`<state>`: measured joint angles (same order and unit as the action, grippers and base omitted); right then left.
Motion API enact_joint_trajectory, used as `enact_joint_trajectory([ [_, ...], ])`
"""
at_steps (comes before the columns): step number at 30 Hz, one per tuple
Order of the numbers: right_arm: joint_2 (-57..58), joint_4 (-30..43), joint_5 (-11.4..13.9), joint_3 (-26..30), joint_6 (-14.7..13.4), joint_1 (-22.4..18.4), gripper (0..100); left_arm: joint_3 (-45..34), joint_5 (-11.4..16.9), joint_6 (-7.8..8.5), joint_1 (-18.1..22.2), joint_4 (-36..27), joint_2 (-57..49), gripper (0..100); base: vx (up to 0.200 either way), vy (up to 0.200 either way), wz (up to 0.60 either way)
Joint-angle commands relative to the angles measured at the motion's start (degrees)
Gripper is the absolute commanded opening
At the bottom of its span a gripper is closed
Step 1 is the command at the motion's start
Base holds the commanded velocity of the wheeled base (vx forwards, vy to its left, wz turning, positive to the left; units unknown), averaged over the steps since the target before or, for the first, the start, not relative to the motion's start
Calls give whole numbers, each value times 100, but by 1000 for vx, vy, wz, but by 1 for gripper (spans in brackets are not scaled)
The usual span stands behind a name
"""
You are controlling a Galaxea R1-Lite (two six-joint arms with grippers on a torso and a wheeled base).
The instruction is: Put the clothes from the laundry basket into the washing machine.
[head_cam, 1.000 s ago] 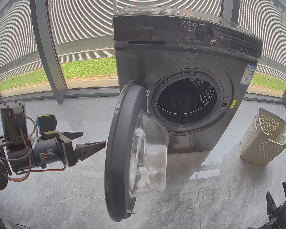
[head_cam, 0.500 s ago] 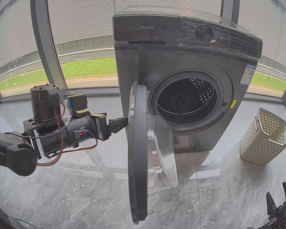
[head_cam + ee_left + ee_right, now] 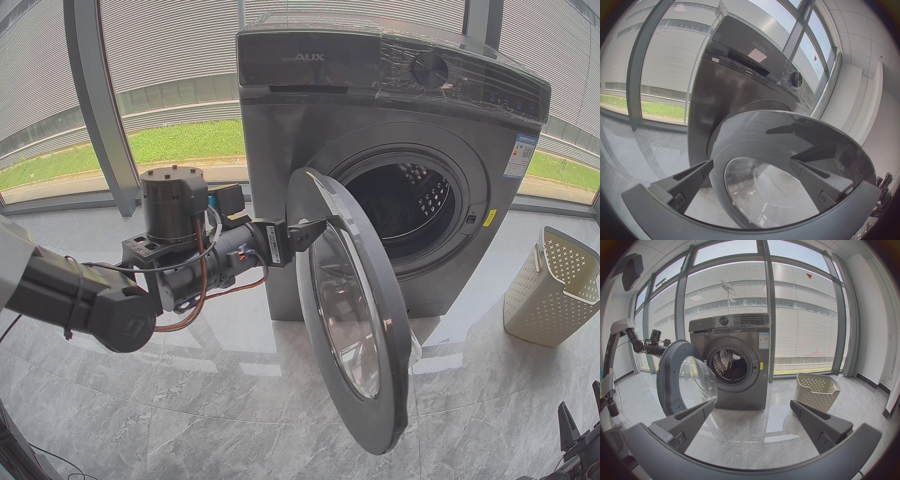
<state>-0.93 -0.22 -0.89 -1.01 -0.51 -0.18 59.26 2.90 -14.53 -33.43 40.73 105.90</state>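
The loading looks finished, and the step in hand is judged to be shutting the washing machine point(image 3: 387, 94). Its round door point(image 3: 347, 312), hinged on the machine's left side, stands half-swung across the opening with its grey outer face and glass window turned away from the drum point(image 3: 406, 206).

The left hand point(image 3: 315, 228) is level with the upper part of the door, its fingers apart and gripping nothing. One fingertip is at the door's outer face near the upper rim, apparently touching it.

The right hand point(image 3: 751, 405) hangs low and well back from the machine, fingers also spread and empty.

The next move calls for a steady push that follows the door's arc around the hinge. It should end in a firm press so the rim seats against the catch point(image 3: 470, 219) on the machine's right side. A push too near the hinge would give little leverage, so contact farther along the door would serve better.

The laundry basket point(image 3: 553, 287) is cream plastic with perforated walls. It sits on the floor just to the machine's right, tilted a little, and no clothes can be seen in it. A dark heap point(image 3: 732, 369) lies inside the drum and is probably the clothes, though its detail cannot be made out.
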Motion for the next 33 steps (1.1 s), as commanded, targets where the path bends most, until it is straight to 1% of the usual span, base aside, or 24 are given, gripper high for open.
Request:
enact_joint_trajectory([
  [1, 84, -4, 1, 92, -2, 1, 100, 385, -53, -50, -138, 40, 440, 100, 0, 0, 0],
  [4, 84, -4, 1, 92, -10, -8, 100, 596, -62, -50, -173, 49, 572, 100, 0, 0, 0],
  [8, 84, 4, 1, 92, -10, -8, 100, 1097, -88, -76, -234, 49, 915, 100, 0, 0, 0],
  [10, 84, 4, 1, 92, -19, -8, 100, 1316, -185, -85, -243, 49, 1091, 100, 0, 0, 0],
  [12, 84, 4, 1, 92, -19, -8, 100, 1518, -264, -173, -287, 40, 1223, 100, 0, 0, 0],
  [13, 84, 4, 1, 92, -19, 1, 100, 1571, -290, -243, -305, 40, 1258, 100, 0, 0, 0],
  [14, 84, 4, 1, 92, -19, -8, 100, 1554, -308, -278, -314, 40, 1266, 100, 0, 0, 0],
  [17, 84, 4, 1, 92, -19, -8, 100, 1387, -317, -313, -331, 40, 1205, 100, 0, 0, 0],
  [19, 84, 4, 1, 92, -10, 1, 100, 1105, -317, -313, -322, 40, 1117, 100, 0, 0, 0],
  [21, 84, -4, 1, 92, -10, 1, 100, 622, -360, -287, -278, 40, 713, 100, 0, 0, 0],
  [22, 84, -4, 1, 92, -10, 1, 100, 622, -360, -287, -278, 40, 713, 100, 0, 0, 0],
  [23, 84, -4, -8, 92, -10, 1, 100, 112, -378, -261, -252, 49, 379, 100, 0, 0, 0],
  [24, 84, -4, -8, 92, -10, 1, 100, -222, -387, -226, -243, 58, 106, 100, 0, 0, 0],
  [25, 84, -4, -8, 92, -10, 1, 100, -468, -387, -199, -234, 58, -140, 100, 0, 0, 0],
  [26, 84, -4, -8, 92, -10, 1, 100, -512, -387, -190, -234, 58, -175, 100, 0, 0, 0],
  [28, 84, -4, 10, 92, -2, 1, 100, -1347, -457, -67, -155, 49, -1054, 100, 0, 0, 0],
  [30, 84, -4, 10, 92, -2, -8, 100, -1883, -598, 73, -147, 49, -1634, 100, 0, 0, 0],
  [31, 84, -4, 10, 92, -2, 1, 100, -2182, -677, 170, -147, 49, -1942, 100, 0, 0, 0],
  [32, 84, -4, 10, 92, 7, -8, 100, -2349, -712, 223, -147, 49, -2126, 100, 0, 0, 0],
  [33, 84, -4, 10, 92, 7, -8, 100, -2718, -800, 346, -147, 40, -2539, 100, 0, 0, 0],
])
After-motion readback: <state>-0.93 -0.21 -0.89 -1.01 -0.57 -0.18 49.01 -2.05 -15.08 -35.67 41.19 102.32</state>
